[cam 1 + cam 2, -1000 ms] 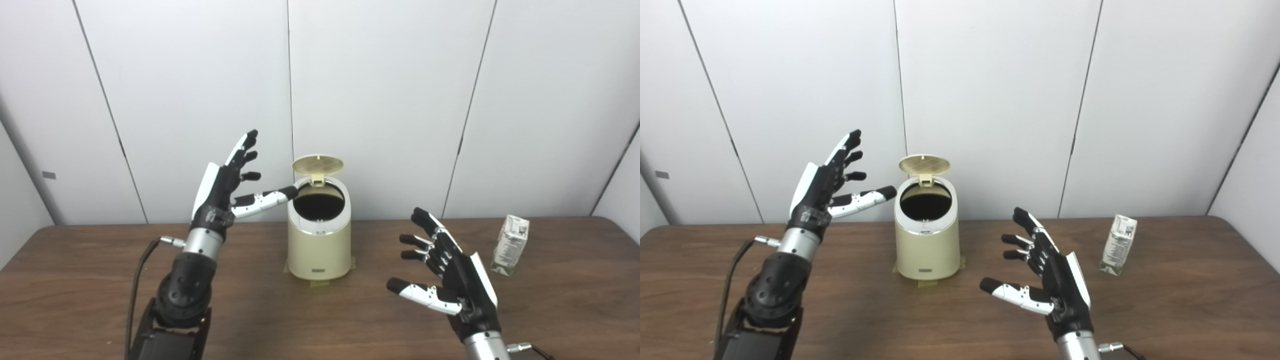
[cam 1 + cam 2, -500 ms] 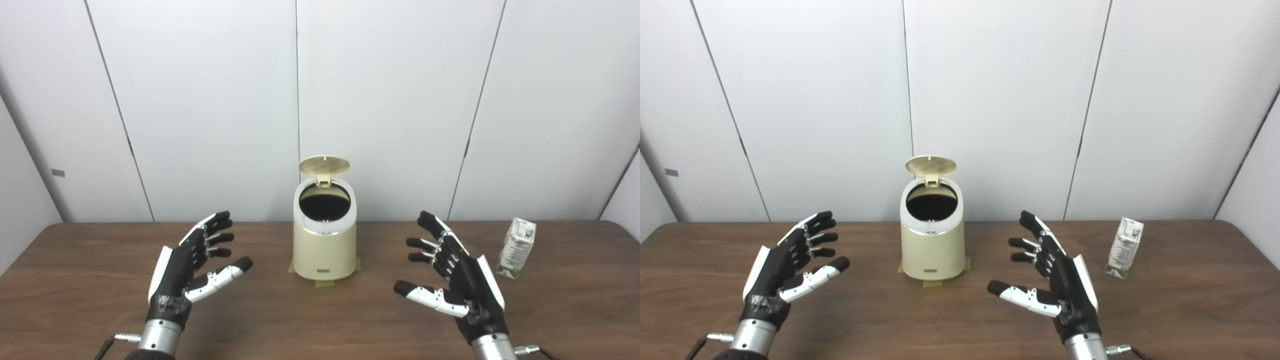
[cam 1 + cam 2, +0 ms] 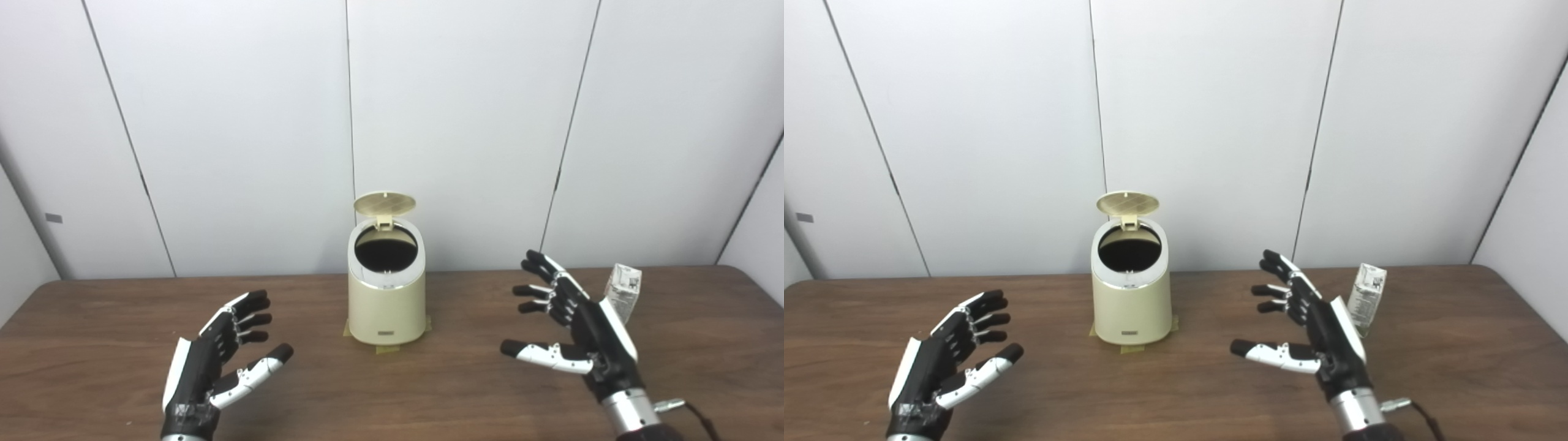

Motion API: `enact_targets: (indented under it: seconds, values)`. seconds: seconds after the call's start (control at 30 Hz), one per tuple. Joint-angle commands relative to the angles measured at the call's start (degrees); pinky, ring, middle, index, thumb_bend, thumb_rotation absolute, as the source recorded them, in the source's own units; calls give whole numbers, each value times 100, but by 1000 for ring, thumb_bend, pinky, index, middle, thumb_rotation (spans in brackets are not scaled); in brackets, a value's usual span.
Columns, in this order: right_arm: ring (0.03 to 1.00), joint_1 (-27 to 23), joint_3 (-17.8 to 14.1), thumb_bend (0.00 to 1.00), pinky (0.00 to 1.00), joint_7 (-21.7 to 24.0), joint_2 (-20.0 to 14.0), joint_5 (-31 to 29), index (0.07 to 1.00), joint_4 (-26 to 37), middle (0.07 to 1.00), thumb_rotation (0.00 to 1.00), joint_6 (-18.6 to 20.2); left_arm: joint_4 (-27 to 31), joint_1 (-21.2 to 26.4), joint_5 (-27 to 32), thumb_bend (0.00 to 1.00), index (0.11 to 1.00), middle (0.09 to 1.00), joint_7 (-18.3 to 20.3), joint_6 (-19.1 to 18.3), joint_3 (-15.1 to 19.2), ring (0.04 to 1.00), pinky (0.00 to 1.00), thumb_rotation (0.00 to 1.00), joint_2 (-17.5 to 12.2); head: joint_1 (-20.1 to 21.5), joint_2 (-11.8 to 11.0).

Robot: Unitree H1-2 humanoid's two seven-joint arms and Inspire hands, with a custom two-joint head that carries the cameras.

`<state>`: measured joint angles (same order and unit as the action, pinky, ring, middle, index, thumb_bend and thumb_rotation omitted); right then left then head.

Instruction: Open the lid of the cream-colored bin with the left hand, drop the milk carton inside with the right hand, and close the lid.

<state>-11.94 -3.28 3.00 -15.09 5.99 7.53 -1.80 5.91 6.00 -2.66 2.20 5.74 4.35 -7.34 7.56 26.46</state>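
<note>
The cream-colored bin (image 3: pixel 386 303) stands on the brown table (image 3: pixel 110 318) at the middle, near the back wall. Its round lid (image 3: pixel 384 204) is flipped up and the dark opening shows. The milk carton (image 3: pixel 623 291) stands upright at the right, partly hidden behind my right hand in the left eye view; it also shows in the right eye view (image 3: pixel 1367 296). My left hand (image 3: pixel 211 367) is open and empty, low over the table at the front left. My right hand (image 3: pixel 579 331) is open and empty, just left of the carton and apart from it.
Pieces of tape (image 3: pixel 386 350) hold the bin's base to the table. White wall panels (image 3: pixel 465 122) stand right behind the table's back edge. A dark cable (image 3: pixel 698 416) trails from my right wrist.
My left hand has dropped from beside the bin's opening down to the front left of the table. My right hand has moved right toward the carton. The lid stays up. The camera shifted slightly.
</note>
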Motion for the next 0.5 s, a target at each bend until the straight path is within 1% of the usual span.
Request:
enact_targets:
  seconds: [0.0,0.03,0.07,0.1,0.2,0.27,0.33,0.37,0.4,0.43,0.47]
  values:
    - [722,-529,-101,819,608,82,-385,319,844,482,856,225,247,217,181,33,752,804,816,-89,222,42,770,706,247,-15,139,-18]
    - [720,-614,-111,828,608,149,-566,545,837,739,846,214,645,224,183,38,750,804,815,-86,207,53,769,704,249,-20,212,-35]
    - [724,-664,-108,835,594,195,-678,688,835,920,844,211,935,228,182,41,746,804,816,-83,201,60,767,700,249,-25,235,-39]
    - [726,-763,-114,839,586,285,-870,874,834,1135,843,209,1225,201,191,44,744,804,816,-76,216,70,766,698,249,-44,348,-64]
    - [720,-1014,-150,850,553,497,-1249,1159,819,1509,823,178,1828,113,223,131,741,806,820,-37,268,103,765,676,234,-75,487,-87]
    - [724,-1137,-155,853,556,596,-1385,1294,819,1650,826,174,2157,96,234,126,738,807,820,-42,267,112,767,681,233,-85,553,-94]
    - [740,-1338,-258,858,556,757,-1556,1586,817,1756,832,164,2653,132,241,110,725,810,818,-48,202,119,766,682,232,-93,625,-102]
    - [762,-1402,-320,851,559,854,-1585,1708,825,1778,846,156,2793,142,243,119,715,814,818,-43,185,123,767,682,224,-95,625,-102]
    - [774,-1465,-479,848,561,1056,-1564,1835,830,1772,853,152,2859,146,248,125,709,816,818,-38,172,129,768,681,220,-103,660,-109]
    - [818,-1502,-605,827,575,1226,-1518,1932,847,1766,880,125,2871,145,252,129,702,816,818,-35,169,132,769,679,218,-109,660,-109]
    - [833,-1538,-744,820,580,1390,-1500,1988,853,1752,889,116,2872,149,255,127,700,816,818,-34,171,136,769,678,217,-114,660,-109]
